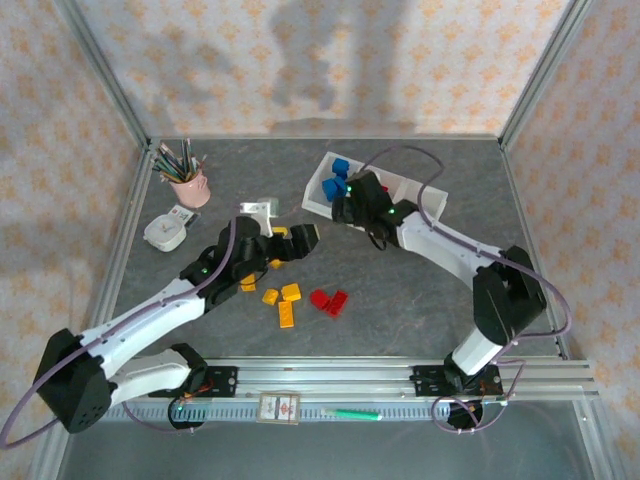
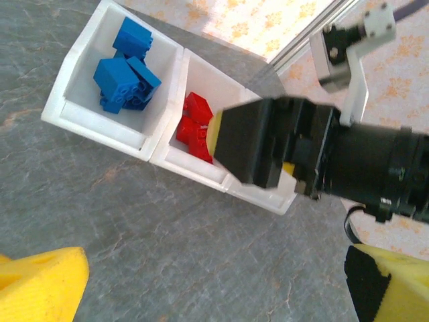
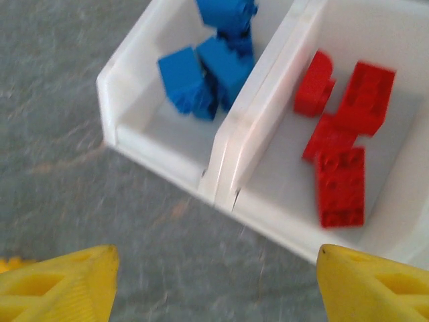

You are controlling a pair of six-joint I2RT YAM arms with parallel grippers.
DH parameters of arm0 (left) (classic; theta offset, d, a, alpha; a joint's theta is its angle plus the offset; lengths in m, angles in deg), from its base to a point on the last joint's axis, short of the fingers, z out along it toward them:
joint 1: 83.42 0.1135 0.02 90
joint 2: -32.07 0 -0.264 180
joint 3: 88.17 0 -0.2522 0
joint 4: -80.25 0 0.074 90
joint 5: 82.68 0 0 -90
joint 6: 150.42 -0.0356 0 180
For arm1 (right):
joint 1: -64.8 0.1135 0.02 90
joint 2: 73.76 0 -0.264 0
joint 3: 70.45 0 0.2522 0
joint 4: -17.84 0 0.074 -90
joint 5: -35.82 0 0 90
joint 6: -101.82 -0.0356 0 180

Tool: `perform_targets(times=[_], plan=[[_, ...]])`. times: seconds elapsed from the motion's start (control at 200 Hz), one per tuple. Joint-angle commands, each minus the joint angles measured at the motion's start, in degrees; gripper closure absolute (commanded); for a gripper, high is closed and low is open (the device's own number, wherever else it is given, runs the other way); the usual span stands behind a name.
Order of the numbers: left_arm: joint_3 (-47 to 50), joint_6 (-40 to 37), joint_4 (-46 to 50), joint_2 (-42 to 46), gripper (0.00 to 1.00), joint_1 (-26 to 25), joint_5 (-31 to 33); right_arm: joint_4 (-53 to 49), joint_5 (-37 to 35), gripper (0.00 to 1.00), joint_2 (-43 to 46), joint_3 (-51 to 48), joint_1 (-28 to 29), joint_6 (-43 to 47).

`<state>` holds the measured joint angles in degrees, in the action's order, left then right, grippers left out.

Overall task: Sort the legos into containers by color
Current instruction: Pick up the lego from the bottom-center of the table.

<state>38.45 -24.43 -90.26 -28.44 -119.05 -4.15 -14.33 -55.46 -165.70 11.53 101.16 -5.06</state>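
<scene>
Nearest us, loose legos point(image 1: 288, 303) lie on the grey table point(image 1: 420, 290): yellow ones, with two red ones just beside them. Past them the left gripper point(image 2: 214, 275) hangs near more yellow ones, its fingers point(image 2: 40, 285) spread wide and holding nothing. Farther back stands the white tray point(image 2: 100, 124). Its end compartment holds blue legos point(image 3: 208, 74), the middle one red legos point(image 3: 342, 147). The right gripper point(image 3: 214, 268) hovers over the tray, fingers wide apart and empty. Its black body hides the third compartment from the left wrist, so we cannot tell its contents.
</scene>
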Motion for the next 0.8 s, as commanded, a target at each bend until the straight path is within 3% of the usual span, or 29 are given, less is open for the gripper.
perform_targets(times=[0.0, 0.485, 0.671, 0.796], plan=[[2.5, 0.1, 4.5, 4.3, 0.01, -0.2, 2.2, -1.9, 1.2, 0.23, 4.5, -3.4, 2.2, -1.7], [6.7, 2.7, 21.5, 20.0, 0.01, -0.1, 7.1, -3.6, 4.5, 0.16, 6.8, -11.9, 19.7, 1.9], [9.0, 4.5, 22.7, 22.0, 0.01, -0.1, 7.3, -3.4, 6.8, 0.16, 3.5, -12.3, 22.6, 5.7], [10.8, 5.9, 22.3, 23.1, 0.01, -0.1, 6.6, -3.9, 7.1, 0.21, 1.0, -12.2, 23.3, 7.1]])
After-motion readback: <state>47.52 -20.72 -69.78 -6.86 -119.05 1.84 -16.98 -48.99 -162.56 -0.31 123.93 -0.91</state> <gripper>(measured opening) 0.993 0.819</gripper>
